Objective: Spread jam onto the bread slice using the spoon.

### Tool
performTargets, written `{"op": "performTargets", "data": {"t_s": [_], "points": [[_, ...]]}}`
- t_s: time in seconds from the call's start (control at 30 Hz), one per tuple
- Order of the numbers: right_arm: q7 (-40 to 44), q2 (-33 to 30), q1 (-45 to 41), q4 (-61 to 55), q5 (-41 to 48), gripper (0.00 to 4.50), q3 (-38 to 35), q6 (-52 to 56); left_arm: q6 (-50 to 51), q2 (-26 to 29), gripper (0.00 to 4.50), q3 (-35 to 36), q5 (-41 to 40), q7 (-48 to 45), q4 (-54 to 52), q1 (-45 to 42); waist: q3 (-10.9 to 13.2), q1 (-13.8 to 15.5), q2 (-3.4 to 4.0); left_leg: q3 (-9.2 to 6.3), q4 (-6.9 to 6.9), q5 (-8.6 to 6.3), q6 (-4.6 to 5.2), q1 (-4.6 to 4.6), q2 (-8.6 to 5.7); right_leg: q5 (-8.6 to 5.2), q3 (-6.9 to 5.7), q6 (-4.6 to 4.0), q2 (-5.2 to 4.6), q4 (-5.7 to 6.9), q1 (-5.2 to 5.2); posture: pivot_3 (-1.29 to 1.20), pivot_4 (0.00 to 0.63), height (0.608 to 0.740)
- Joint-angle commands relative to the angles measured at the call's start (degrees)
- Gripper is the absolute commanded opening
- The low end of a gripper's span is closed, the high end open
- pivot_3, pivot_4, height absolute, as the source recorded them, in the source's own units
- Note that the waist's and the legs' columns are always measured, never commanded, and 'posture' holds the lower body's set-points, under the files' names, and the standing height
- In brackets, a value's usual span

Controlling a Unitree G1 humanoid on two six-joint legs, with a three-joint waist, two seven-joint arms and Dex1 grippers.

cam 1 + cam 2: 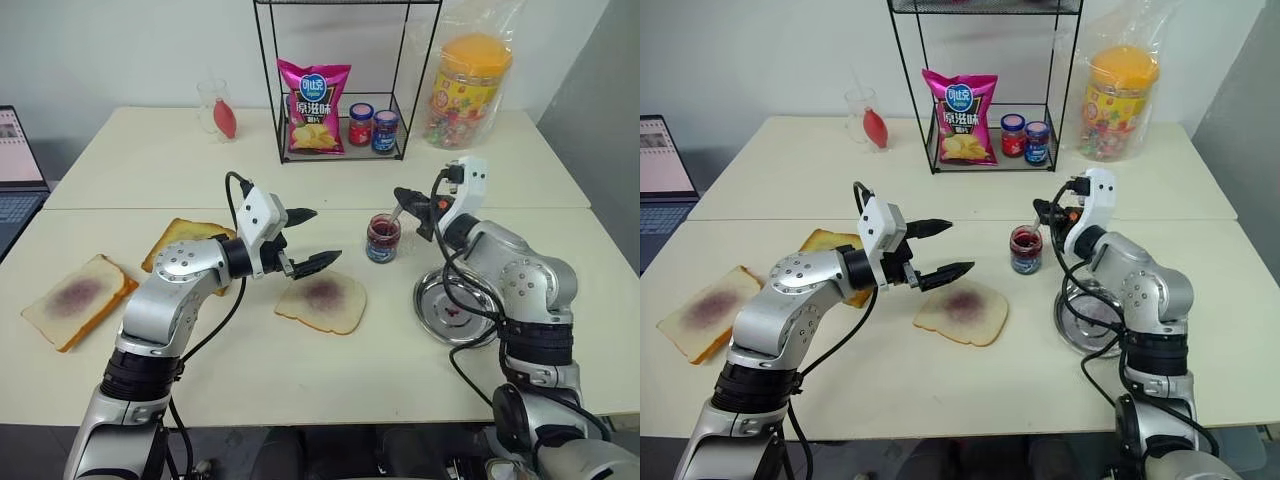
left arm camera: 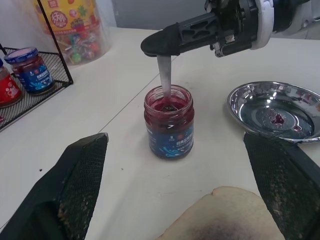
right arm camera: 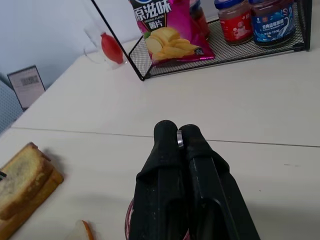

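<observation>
Right end effector [image 1: 401, 194], right of centre in the head views, is clenched on the spoon [image 2: 164, 79], whose thin handle runs down from the black fingertips into the open jam jar [image 1: 382, 238]. In the left wrist view the spoon's bowl sits in the glossy dark red jam [image 2: 167, 105] inside the blue-labelled glass. Left end effector [image 1: 308, 239], at centre frame, is released, its two black fingers spread wide and grasping nothing, hovering well above the level of the bread slice [image 1: 322, 301]. That thin white slice lies flat on the desk [image 1: 330, 375] at lower centre, a dark purple blotch in its middle, near the jar but apart from it. A round steel dish [image 1: 447, 312] with a few red smears rests at the right, beside the jar. At the left of the frame lie a toasted slice [image 1: 176, 238] and a thicker jam-stained slice [image 1: 76, 299]. At the upper centre a wire rack [image 1: 340, 80] holds a pink chip bag [image 1: 314, 105] and two small lidded jars [image 1: 373, 127]; a candy tub [image 1: 466, 90] stands to its right.
</observation>
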Motion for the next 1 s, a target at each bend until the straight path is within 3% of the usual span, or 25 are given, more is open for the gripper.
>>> {"op": "performTargets", "data": {"t_s": [0.03, 0.7, 1.0], "points": [[-2.2, 1.1, -2.25, -1.61, 3.2, 0.03, -3.32, 2.04, -0.49, 0.17, 4.5, 1.11, -0.58, -0.03, -1.58, -0.53, 0.0, -0.01, 0.0, 0.01, 0.0, 0.0, 0.0, 0.0, 0.0, 0.0, 0.01, 0.0, 0.0, 0.0, 0.0, 0.0, 0.15, 0.74], [-4.28, 1.03, -3.72, -0.29, 3.91, 0.03, -6.82, 2.38, -1.12, 0.21, 4.5, 0.68, -0.19, -0.68, -0.79, -1.14, 0.01, -0.04, 0.01, 0.03, -0.01, 0.0, 0.0, -0.01, -0.01, 0.0, 0.01, 0.01, 0.0, -0.02, 0.0, 0.0, 0.15, 0.74], [-9.88, 4.33, -4.02, -0.11, 9.35, 0.03, -11.84, 5.34, -1.58, 0.37, 4.5, 0.69, 0.08, -1.54, -0.36, -1.29, 0.01, -0.05, 0.01, 0.03, -0.02, 0.0, 0.0, -0.01, -0.01, 0.0, 0.01, 0.0, 0.0, -0.02, 0.0, 0.0, 0.15, 0.74]]}}
